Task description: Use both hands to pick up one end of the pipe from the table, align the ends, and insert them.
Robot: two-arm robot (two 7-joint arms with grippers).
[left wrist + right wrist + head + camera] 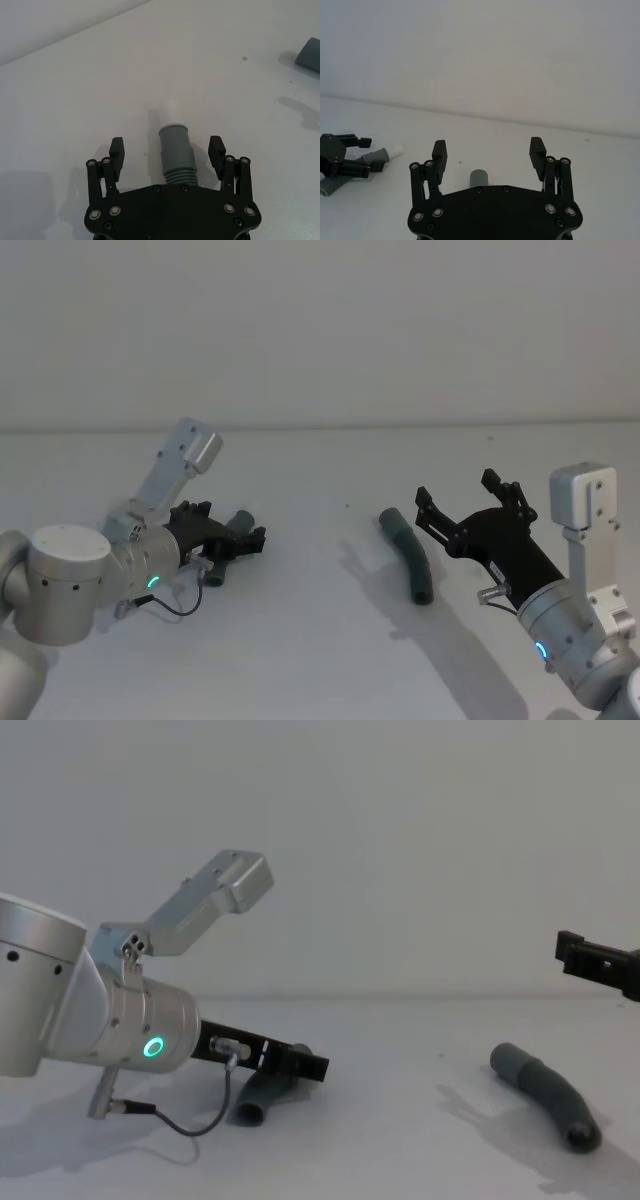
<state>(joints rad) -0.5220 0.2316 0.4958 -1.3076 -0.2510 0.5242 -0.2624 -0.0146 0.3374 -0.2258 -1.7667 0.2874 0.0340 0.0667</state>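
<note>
Your left hand (235, 535) (166, 147), low at the robot's left, straddles the white-tipped pipe piece (175, 152) (262, 1095) with its fingers (117, 148) spread. You can see a gap on each side between them and the grey collar (174, 136). The white tip (171, 111) (395, 149) points out past the fingertips, and the piece's other end rests on the worktop (320, 640).

Your right hand (458, 490) (488, 147), also spread wide and gripping nothing, hovers above the worktop on the robot's right. The second pipe piece (410, 555) (545, 1090) lies curved on the worktop between the two hands, nearer the right one but apart from it. From the right wrist view, one round grey end (479, 177) shows between that hand's fingers.
</note>
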